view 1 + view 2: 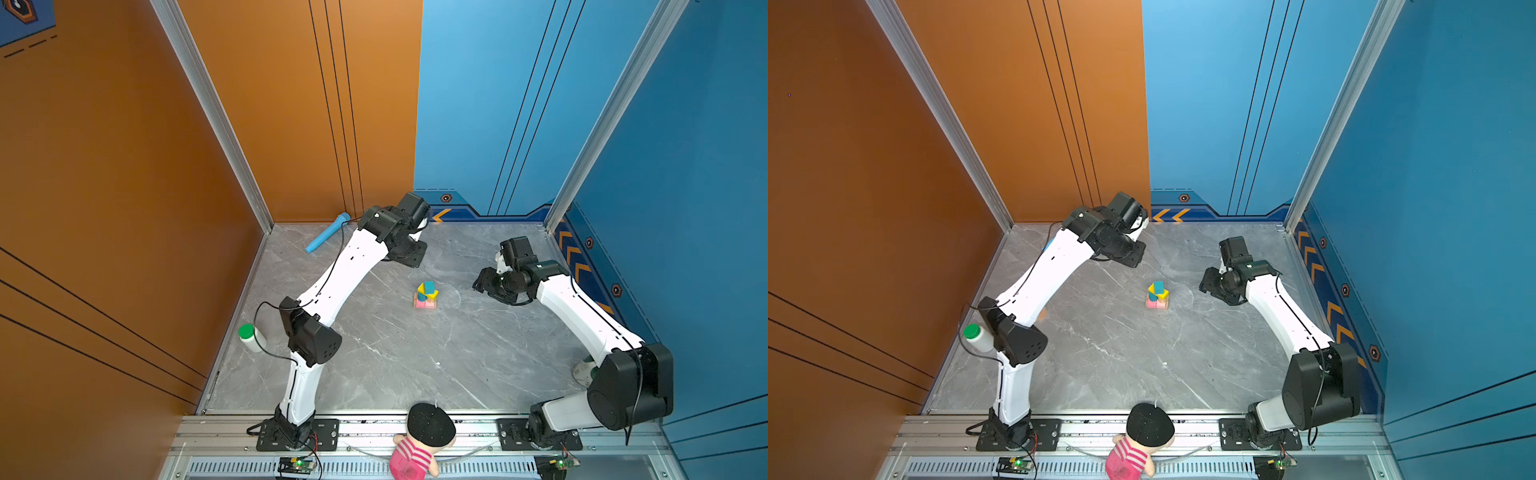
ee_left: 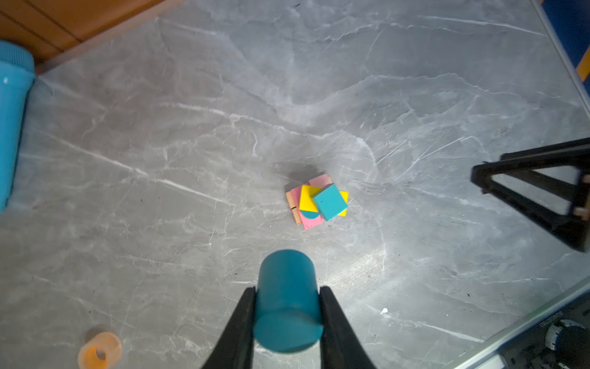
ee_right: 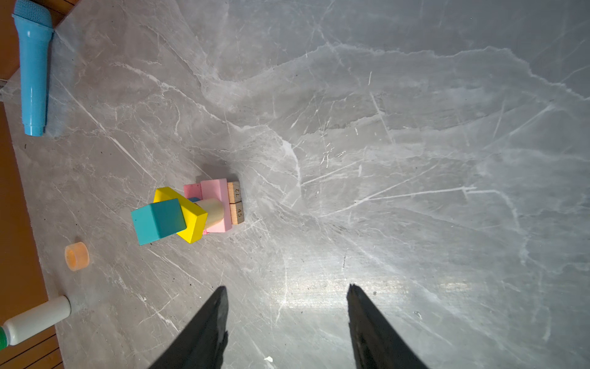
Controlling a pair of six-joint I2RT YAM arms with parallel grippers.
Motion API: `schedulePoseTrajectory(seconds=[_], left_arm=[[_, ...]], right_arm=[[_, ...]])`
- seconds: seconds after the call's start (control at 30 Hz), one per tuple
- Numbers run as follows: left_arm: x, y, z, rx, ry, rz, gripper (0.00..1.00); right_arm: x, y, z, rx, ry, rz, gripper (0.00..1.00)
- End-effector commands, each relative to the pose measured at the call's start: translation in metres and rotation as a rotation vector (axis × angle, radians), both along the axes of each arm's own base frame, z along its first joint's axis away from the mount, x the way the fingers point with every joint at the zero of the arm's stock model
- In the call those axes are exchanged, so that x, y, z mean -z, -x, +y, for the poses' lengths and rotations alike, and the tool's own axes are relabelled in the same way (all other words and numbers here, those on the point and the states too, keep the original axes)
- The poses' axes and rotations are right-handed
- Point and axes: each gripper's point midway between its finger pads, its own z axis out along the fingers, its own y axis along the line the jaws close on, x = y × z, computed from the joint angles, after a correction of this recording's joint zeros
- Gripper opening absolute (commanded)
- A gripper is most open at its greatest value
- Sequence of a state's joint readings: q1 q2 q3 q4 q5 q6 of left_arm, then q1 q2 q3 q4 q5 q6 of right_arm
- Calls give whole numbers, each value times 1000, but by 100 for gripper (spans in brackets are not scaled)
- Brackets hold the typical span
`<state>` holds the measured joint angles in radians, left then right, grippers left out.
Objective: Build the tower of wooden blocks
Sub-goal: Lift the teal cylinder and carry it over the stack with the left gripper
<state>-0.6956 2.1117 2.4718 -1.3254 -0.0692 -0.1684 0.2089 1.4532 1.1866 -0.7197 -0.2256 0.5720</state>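
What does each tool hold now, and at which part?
The left tool clamps a blue cylinder across its curved side. The right tool is open and holds nothing.

The tower (image 1: 426, 296) stands near the middle of the bench (image 1: 395, 365), cube (image 1: 429, 286) on top. From it the microphone (image 1: 327, 232) lies at 10 o'clock, the bottle (image 1: 252, 337) at 9 by the left edge, the doll (image 1: 419, 446) at 6 on the front rail (image 1: 374, 428). A cylinder (image 2: 287, 300) sits between the left fingers (image 2: 239, 319) at 11; the right fingers (image 3: 207, 319) hang at 3.
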Motion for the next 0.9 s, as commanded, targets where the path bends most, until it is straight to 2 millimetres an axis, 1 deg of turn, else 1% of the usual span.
schedulePoseTrajectory(seconds=[0.0, 0.13, 0.33, 0.47, 0.7, 0.87], left_arm=[[34, 17, 1, 100, -159, 100, 24], [44, 19, -14, 145, -167, 107, 24], [58, 15, -28, 150, -162, 120, 24], [74, 12, -37, 153, -163, 142, 24], [94, 9, -48, 151, -167, 166, 24], [100, 4, -53, 141, -155, 162, 24]], right_arm=[[10, 1, -2, -20, -4, 13, 61], [15, 2, -5, -18, -11, 21, 61], [27, 6, -9, -11, -29, 45, 61], [35, 9, -11, -5, -38, 63, 60], [45, 11, -13, 2, -43, 82, 61], [51, 12, -12, 4, -50, 98, 60]])
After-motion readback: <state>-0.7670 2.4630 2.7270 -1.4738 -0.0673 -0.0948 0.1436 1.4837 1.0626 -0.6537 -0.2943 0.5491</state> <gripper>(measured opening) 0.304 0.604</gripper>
